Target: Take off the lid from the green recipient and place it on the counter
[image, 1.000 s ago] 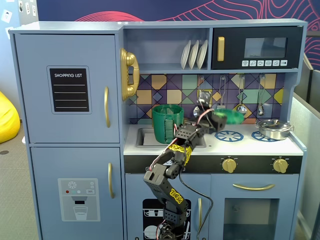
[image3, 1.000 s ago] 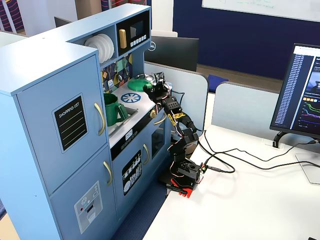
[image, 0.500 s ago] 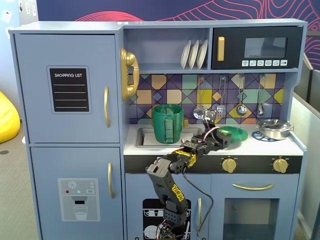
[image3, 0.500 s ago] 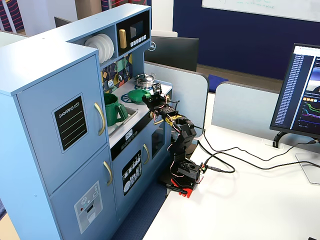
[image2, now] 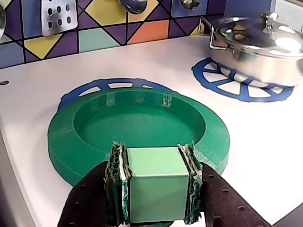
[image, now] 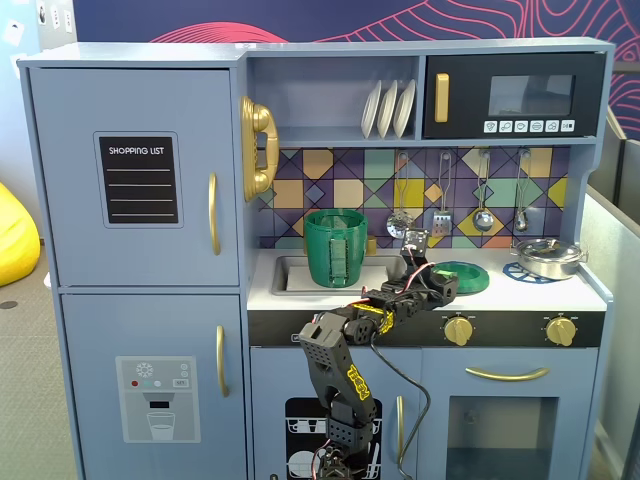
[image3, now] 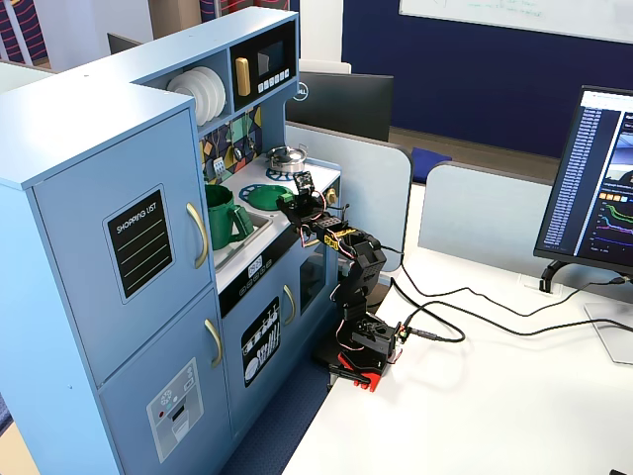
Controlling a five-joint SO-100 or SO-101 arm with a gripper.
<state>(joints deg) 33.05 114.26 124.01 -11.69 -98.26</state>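
One lid (image2: 142, 130) lies flat on the table (image2: 33, 94) over a blue burner ring (image2: 102, 86), its pale green tab pinched by the tool (image2: 156, 189). Green recipient (image: 335, 247) stands open left of the tool in a fixed view; silver pot (image2: 258, 47) sits beyond, right.

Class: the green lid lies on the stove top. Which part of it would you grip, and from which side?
Grip the lid by its near rim, coming from the front edge of the counter. It lies flat, hollow side up, so the raised rim gives two faces to pinch. The hand already sits there, a pale green block between its fingers.
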